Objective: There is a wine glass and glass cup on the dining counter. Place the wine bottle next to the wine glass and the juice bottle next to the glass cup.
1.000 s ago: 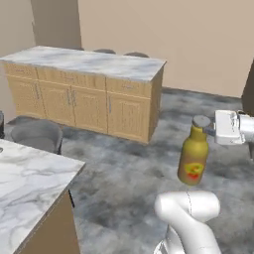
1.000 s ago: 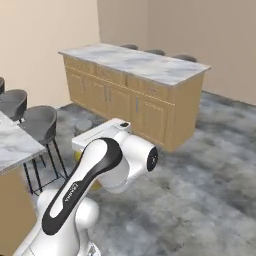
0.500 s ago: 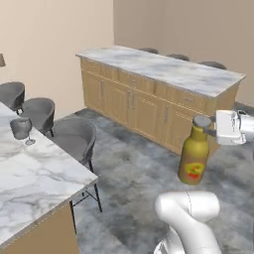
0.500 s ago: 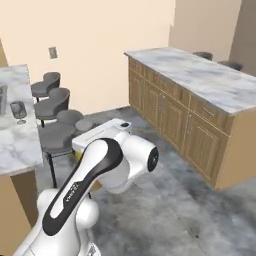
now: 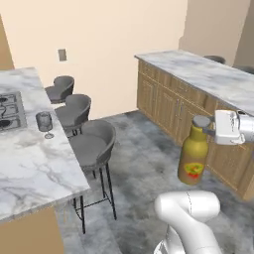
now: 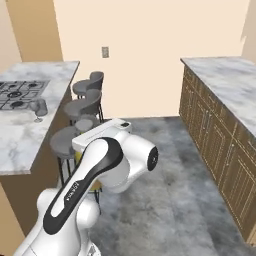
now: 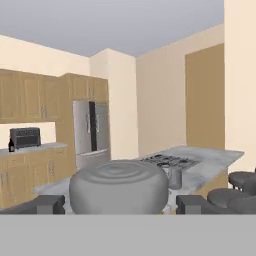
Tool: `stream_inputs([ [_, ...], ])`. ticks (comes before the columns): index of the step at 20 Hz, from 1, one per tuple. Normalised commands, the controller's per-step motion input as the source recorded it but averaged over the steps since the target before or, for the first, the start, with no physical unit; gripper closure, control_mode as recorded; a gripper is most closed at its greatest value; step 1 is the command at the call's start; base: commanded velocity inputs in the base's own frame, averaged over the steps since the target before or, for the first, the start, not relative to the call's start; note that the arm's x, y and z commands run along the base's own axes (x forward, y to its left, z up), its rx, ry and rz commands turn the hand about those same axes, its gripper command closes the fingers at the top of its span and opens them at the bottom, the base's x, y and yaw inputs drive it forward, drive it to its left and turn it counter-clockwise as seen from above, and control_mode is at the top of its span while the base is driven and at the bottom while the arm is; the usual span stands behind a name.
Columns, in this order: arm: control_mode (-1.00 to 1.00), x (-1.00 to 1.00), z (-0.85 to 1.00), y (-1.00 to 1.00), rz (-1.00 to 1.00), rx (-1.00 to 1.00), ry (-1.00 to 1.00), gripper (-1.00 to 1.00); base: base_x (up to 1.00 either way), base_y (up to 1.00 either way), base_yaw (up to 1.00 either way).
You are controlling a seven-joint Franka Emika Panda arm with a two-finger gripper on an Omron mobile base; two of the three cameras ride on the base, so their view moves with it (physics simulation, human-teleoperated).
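Observation:
My gripper (image 5: pixel 203 130) is shut on the neck of the juice bottle (image 5: pixel 193 161), an amber bottle with a grey cap and a yellow-and-red label, held upright in mid-air over the floor. In the hand view its grey cap (image 7: pixel 118 186) sits between the gripper (image 7: pixel 120 204) finger tips. The dining counter (image 5: pixel 34 168) lies to the left, and the wine glass (image 5: pixel 44 124) stands on it near the black cooktop (image 5: pixel 7 111). The right base view shows the wine glass (image 6: pixel 37 109) on the dining counter (image 6: pixel 22 135). The glass cup is out of view. A small dark bottle (image 7: pixel 11 145), seemingly the wine bottle, stands far off.
Three grey stools (image 5: pixel 94 144) line the dining counter's side. A marble counter with wooden cabinets (image 5: pixel 198 84) runs along the right. Open grey floor (image 6: pixel 170 190) lies between them. The hand view shows a steel fridge (image 7: pixel 92 132) and a toaster oven (image 7: pixel 25 136) at the back.
The base has turned, so the whole scene has swung and the dining counter with the wine glass has come closer. The juice bottle stays in the gripper, unmoved relative to the arm.

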Motion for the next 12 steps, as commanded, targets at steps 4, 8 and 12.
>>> stream_inputs([
  [4,1.00,0.00,0.00,0.00,0.00,0.00,0.00,1.00,0.21,-0.73,0.54],
  [8,1.00,0.00,0.00,0.00,0.00,0.00,0.00,1.00,0.21,-0.74,0.54],
  [12,1.00,0.00,0.00,0.00,0.00,0.00,0.00,1.00,0.19,-0.79,0.52],
])
